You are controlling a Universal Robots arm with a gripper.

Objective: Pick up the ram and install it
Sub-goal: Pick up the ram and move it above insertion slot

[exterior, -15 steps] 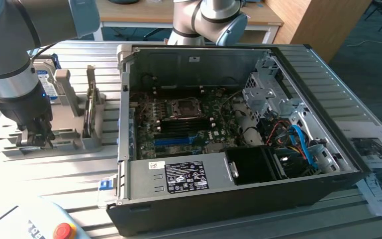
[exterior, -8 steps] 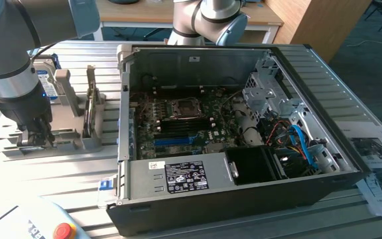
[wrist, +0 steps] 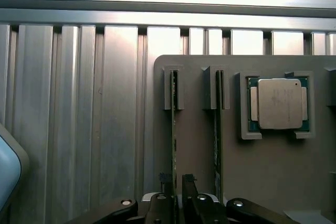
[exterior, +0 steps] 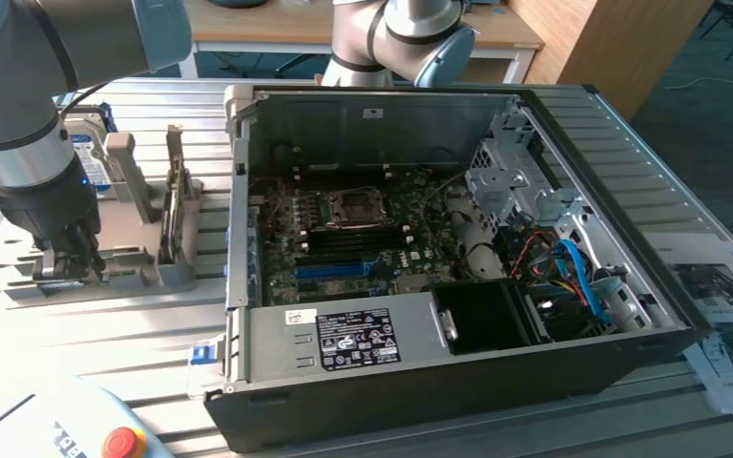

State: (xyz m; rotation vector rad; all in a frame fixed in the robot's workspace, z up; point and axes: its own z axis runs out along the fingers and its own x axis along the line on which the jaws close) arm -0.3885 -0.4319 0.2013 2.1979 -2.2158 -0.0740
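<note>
The ram (wrist: pixel 174 129) is a thin green stick seen edge-on, standing in a slot of the grey fixture (wrist: pixel 197 150). My gripper (wrist: pixel 177 183) is down over its near end, one finger on each side, shut on it with the stick still seated in its slot. A second stick (wrist: pixel 218 129) stands in the neighbouring slot. In the exterior view my gripper (exterior: pixel 68 265) is low at the fixture (exterior: pixel 131 272), at that view's left of the open computer case (exterior: pixel 469 367). The blue motherboard slot (exterior: pixel 341 270) lies inside the case.
A square silver processor (wrist: pixel 278 103) rests in a fixture pocket beside the sticks. Another stick (exterior: pixel 178 196) stands on edge in the fixture. Inside the case are the processor socket (exterior: pixel 347 205) and cables (exterior: pixel 576 272). A red stop button (exterior: pixel 118 441) and papers (exterior: pixel 723 286) lie nearby.
</note>
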